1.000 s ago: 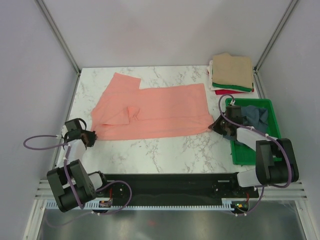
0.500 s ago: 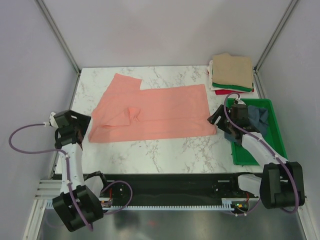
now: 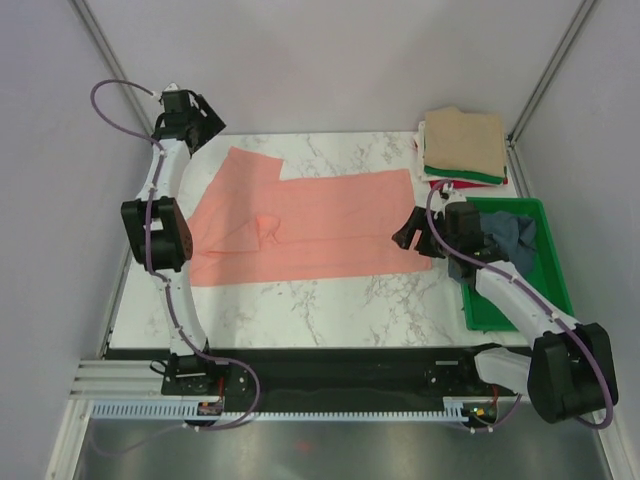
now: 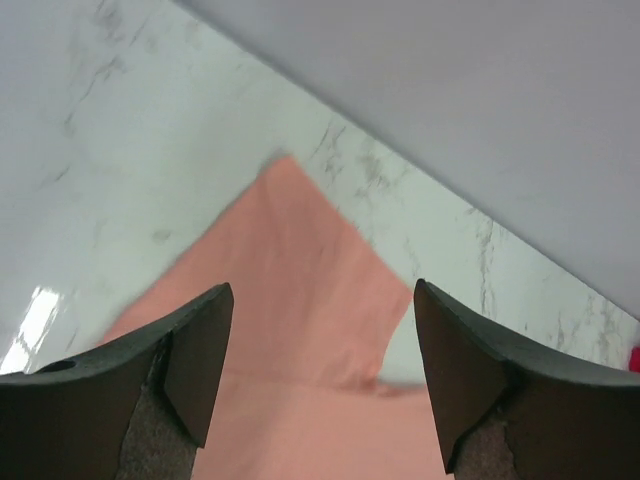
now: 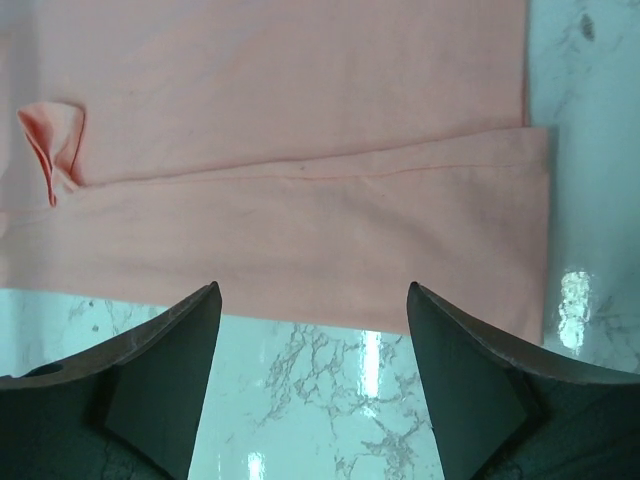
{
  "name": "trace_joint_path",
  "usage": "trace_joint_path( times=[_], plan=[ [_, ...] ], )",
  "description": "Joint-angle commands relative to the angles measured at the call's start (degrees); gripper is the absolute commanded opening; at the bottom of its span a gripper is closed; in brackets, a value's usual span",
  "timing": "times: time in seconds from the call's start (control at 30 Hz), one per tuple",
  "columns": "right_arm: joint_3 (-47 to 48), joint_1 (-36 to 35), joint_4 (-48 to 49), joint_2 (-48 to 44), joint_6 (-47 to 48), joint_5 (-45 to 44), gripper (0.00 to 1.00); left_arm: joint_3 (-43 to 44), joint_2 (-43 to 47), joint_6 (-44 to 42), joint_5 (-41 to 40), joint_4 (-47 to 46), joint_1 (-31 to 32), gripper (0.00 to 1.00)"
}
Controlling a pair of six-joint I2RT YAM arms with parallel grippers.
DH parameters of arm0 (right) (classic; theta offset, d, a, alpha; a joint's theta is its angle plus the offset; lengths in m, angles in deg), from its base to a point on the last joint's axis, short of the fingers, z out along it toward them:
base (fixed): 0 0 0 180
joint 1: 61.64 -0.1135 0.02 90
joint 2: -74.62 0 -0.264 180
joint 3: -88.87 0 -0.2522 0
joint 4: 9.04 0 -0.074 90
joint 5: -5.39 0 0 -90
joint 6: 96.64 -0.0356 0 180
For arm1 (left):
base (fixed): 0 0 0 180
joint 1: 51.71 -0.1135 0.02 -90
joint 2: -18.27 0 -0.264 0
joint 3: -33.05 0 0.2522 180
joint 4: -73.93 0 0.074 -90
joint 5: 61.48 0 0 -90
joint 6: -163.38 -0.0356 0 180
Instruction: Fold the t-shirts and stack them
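A salmon-pink t-shirt (image 3: 320, 225) lies spread flat across the marble table (image 3: 330, 300), with a small crumpled fold near its left part. My left gripper (image 3: 205, 118) hangs open above the table's far left corner. In the left wrist view the left gripper (image 4: 320, 290) is over the shirt's pointed far corner (image 4: 300, 250), with nothing between the jaws. My right gripper (image 3: 406, 232) stands open over the shirt's near right edge; its wrist view shows the right gripper (image 5: 312, 288) above the pink hem (image 5: 300, 250), holding nothing.
Folded shirts are stacked (image 3: 462, 145) at the back right, tan on top with green, white and red edges below. A green tray (image 3: 495, 305) at the right holds a crumpled blue-grey shirt (image 3: 512, 235). Frame posts stand at both far corners.
Both grippers have opened and let go of the pink shirt's near corners. The left arm swung from the near left to the far left corner. The right gripper moved a little left.
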Motion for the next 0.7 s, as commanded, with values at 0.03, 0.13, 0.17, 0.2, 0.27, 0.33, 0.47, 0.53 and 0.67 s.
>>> trace_joint_path(
  times=[0.03, 0.13, 0.17, 0.2, 0.27, 0.33, 0.47, 0.53, 0.67],
  plan=[
    [-2.41, -2.25, 1.08, -3.88, 3.61, 4.15, 0.83, 26.31, -18.08, -13.60, 8.12, 6.16, 0.68, 0.82],
    [-5.58, -3.30, 1.86, -7.14, 3.17, 4.85, 0.84, 34.36, -26.27, -17.31, 11.31, 4.32, 0.95, 0.88],
    [-6.45, -3.48, 1.86, -7.67, 3.00, 5.03, 0.84, 33.86, -26.98, -17.41, 10.78, 2.75, 0.95, 0.90],
    [-6.72, -3.66, 2.21, -8.28, 2.73, 5.46, 0.84, 32.99, -28.03, -17.58, 10.34, -0.84, 0.86, 0.91],
    [-6.90, -4.01, 2.30, -8.55, 2.29, 5.99, 0.84, 32.18, -29.79, -17.76, 8.33, -2.98, 0.86, 0.93],
    [-6.90, -4.27, 2.48, -8.99, 1.94, 6.78, 0.84, 33.76, -32.87, -16.89, 7.61, -4.39, 0.77, 0.94],
    [-7.17, -4.63, 2.83, -9.52, 1.68, 7.49, 0.84, 35.44, -36.57, -13.20, 10.76, -5.79, 0.51, 0.94],
    [-7.08, -4.72, 2.57, -9.26, 2.02, 7.49, 0.84, 35.97, -37.45, -9.87, 12.09, -6.05, 0.16, 0.92],
    [-6.99, -4.71, 2.22, -8.47, 2.38, 7.14, 0.84, 35.88, -38.59, -5.11, 15.78, -6.59, 0.42, 0.88]
  ],
)
